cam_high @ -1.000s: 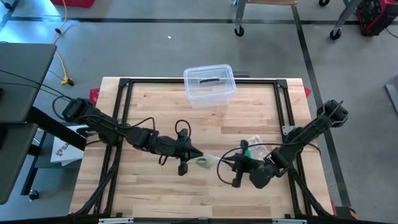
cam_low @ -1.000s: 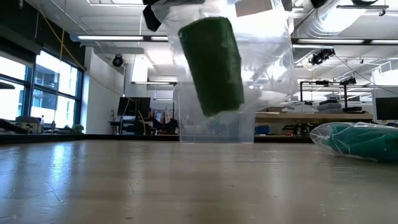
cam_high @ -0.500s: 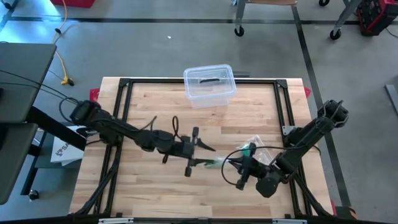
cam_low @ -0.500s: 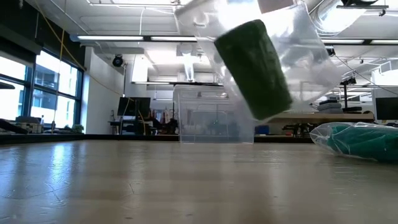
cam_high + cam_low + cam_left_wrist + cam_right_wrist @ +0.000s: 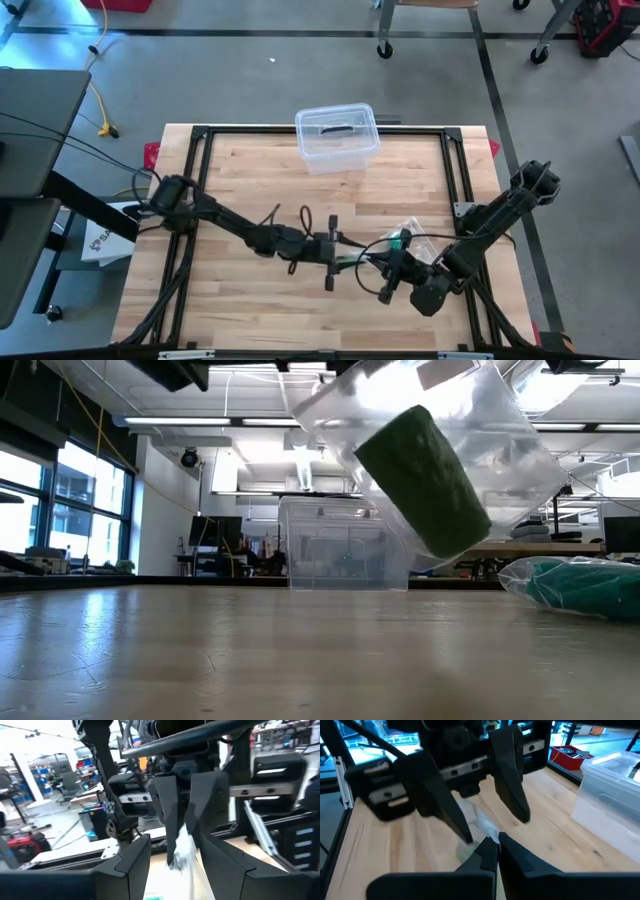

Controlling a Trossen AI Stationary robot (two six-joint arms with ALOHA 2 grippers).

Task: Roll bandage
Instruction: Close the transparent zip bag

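While left gripper [image 5: 345, 255] gapes, right gripper [image 5: 492, 851] seemingly pinches the bag [image 5: 440, 450]

Glossy clear plastic bag [image 5: 470, 450] around matt green cloth roll [image 5: 425, 480]; light wood surface [image 5: 240, 180], smooth; clear plastic box [image 5: 337, 137].

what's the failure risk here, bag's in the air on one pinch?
1. The right gripper holds the clear bag by a thin edge only; its jaws are shut on film, so it may slip out.
2. The green bandage roll sits tilted inside the hanging bag and could slide out or drop with it.
3. The left gripper, jaws open, faces the right one closely; a misaligned regrasp might collide or miss the film.
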